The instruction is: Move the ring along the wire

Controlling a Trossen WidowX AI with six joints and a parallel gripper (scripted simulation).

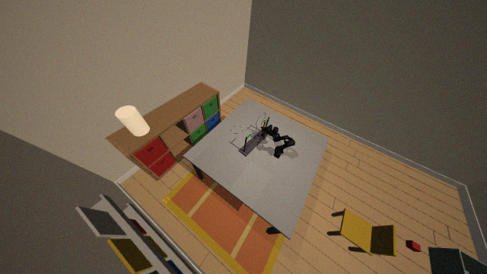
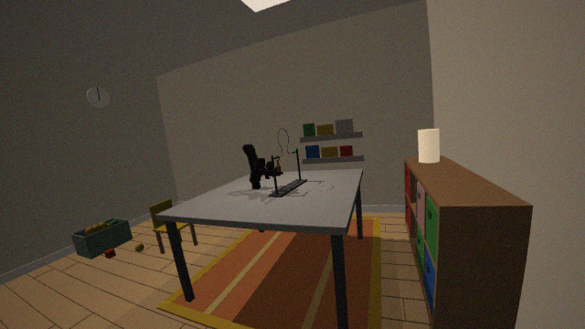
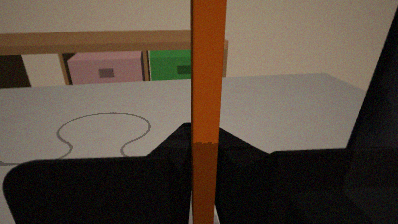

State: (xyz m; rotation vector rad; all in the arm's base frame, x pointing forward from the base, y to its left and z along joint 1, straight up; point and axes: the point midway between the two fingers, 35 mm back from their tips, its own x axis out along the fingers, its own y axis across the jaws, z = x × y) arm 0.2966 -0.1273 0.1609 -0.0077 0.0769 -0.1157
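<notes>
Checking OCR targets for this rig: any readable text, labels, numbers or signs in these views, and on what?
None readable in any view.
Wall disc: one dark stroke, no numerals.
Pink drawer and green drawer: each has a plain dark patch, no lettering.
Shelf boxes: plain coloured faces.
Orange handle, held in the shut jaws of the gripper: unmarked.

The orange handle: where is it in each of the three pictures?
Top: a tiny sliver by the far post, at the arm's tip, orange handle.
Exterior: small, left of the near post.
Wrist: tall central bar between the dark fingers.
Shared landmark: grey table.
</notes>
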